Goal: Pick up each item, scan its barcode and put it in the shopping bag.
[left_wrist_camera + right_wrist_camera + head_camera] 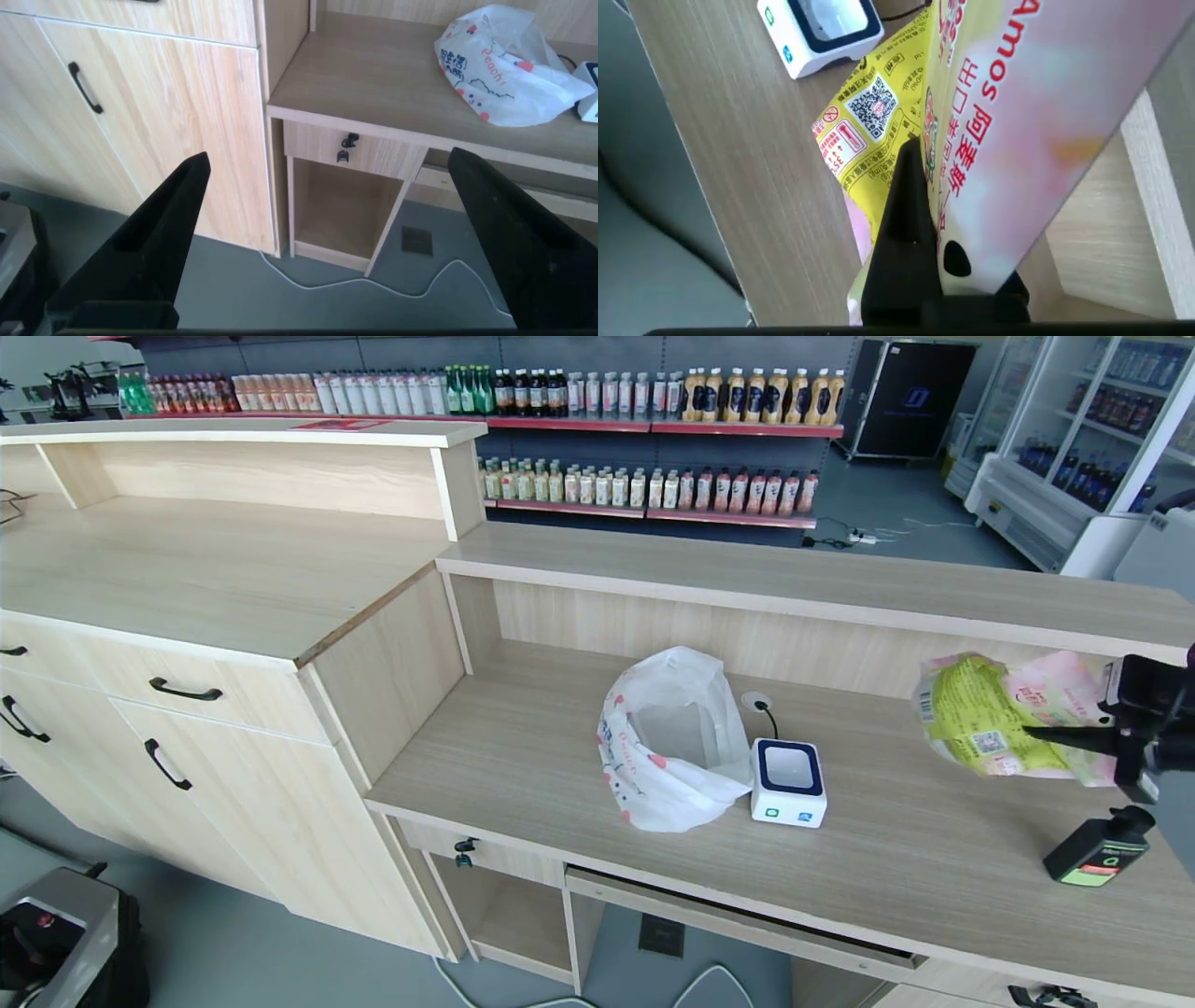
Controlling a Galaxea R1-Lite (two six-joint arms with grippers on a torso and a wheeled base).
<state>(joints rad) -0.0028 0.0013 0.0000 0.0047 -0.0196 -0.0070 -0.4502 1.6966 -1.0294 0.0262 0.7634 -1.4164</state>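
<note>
1. Currently, the right tool (1046, 735) pinches a yellow-and-pink snack packet (994, 709), held in the air above the right end of the counter (523, 747).
2. The packet is well apart from the scanner (789, 782); judged from this, its scan is not yet done.
3. The shopping bag (667, 747) stands open, touching the scanner; its contents cannot be told.
4. A black bottle (1097, 847) rests near the counter's front edge, apparently left to handle.
5. The left wrist view shows the left tool (329, 157) spread wide, gripping nothing, above the floor off the counter's corner.
6. The right wrist view shows one finger (910, 201) pressed against the packet's printed code panel.
</note>
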